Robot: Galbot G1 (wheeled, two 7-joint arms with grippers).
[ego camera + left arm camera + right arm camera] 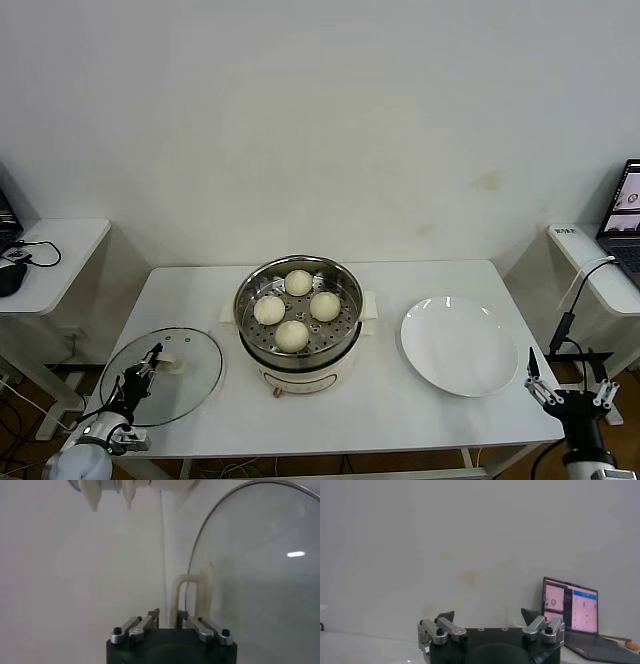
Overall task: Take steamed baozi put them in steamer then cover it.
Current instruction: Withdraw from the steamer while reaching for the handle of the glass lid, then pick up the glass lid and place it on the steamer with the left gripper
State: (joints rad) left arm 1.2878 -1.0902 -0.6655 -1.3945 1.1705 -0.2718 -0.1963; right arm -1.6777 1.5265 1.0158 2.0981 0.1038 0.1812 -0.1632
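Four off-white baozi lie on the perforated tray inside the steel steamer at the table's middle. The cover, a clear glass lid, lies flat on the table left of the steamer. My left gripper reaches over its rim from the front left. In the left wrist view the cover fills one side and its cream handle stands right at the fingertips of my left gripper, whose jaws are drawn almost together on the handle's near end. My right gripper hangs open and empty off the table's right front corner.
An empty white plate lies right of the steamer. Small side tables stand at both sides, the right one carrying a laptop that also shows behind my right gripper as the laptop. A white wall closes the back.
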